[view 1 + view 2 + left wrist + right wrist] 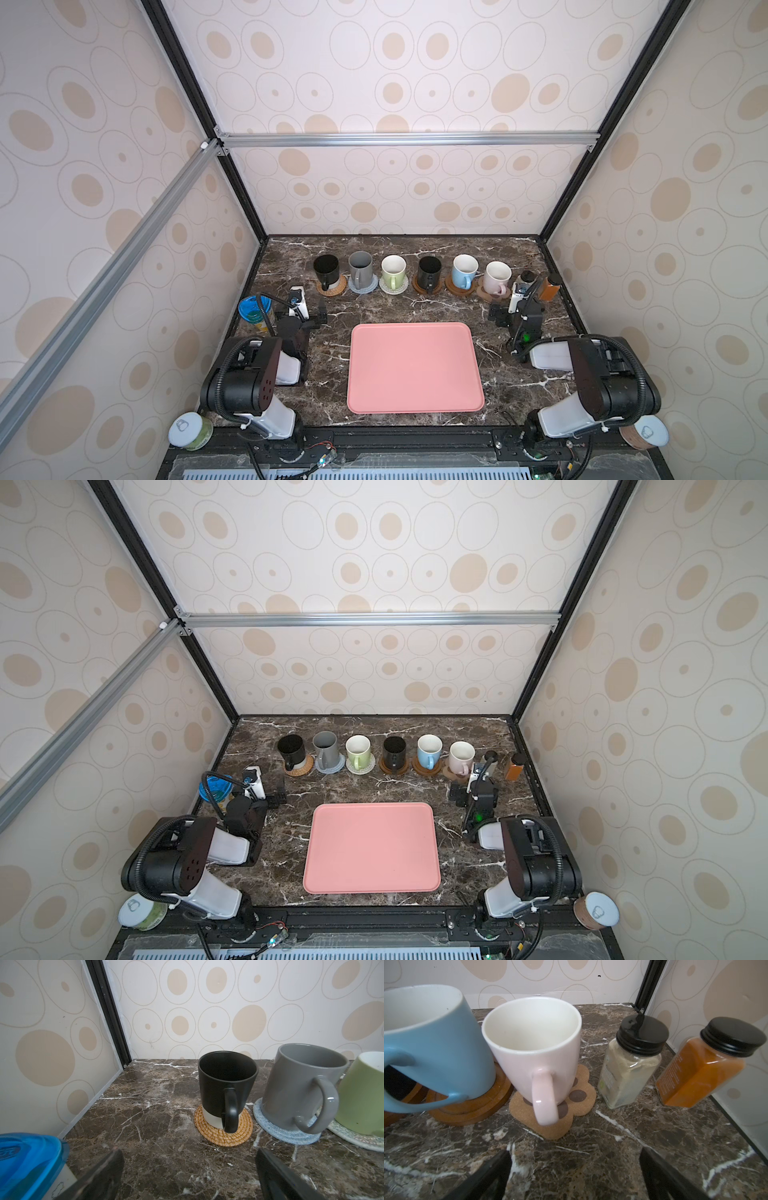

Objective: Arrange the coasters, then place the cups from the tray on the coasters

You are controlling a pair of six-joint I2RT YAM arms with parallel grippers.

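Cups [358, 749] stand in a row along the back of the marble table [415, 307], six of them, upright, each on its own coaster, handles turned toward the front. From the left there is a black cup [326, 268] on the tan rattan coaster [337, 288], a grey cup [360, 268] on the blue-grey woven coaster [372, 284], a green cup [393, 270] on the cream woven coaster [401, 286], a second black cup [429, 270] on a brown wooden disc [417, 286], a blue cup [464, 270] on another wooden disc [453, 289], and a pink cup [496, 276] on the paw-shaped coaster [484, 293]. The pink tray [415, 370] lies flat mid-table, nearer the front and well apart from the row. The left gripper [322, 314] sits low in front of the first black cup, jaws spread wide and gripping nothing; its wrist view shows only marble between the two fingers. The right gripper [497, 314] sits low in front of the pink cup, likewise released, with only marble between its fingers. A blue-lidded tub [249, 307] stands beside the left arm. Just right of the pink cup stand a pale spice jar [631, 1064] and an orange spice jar [702, 1068], both black-capped. A lidded can [189, 430] stands at the front left corner and a brown can [644, 432] at the front right.
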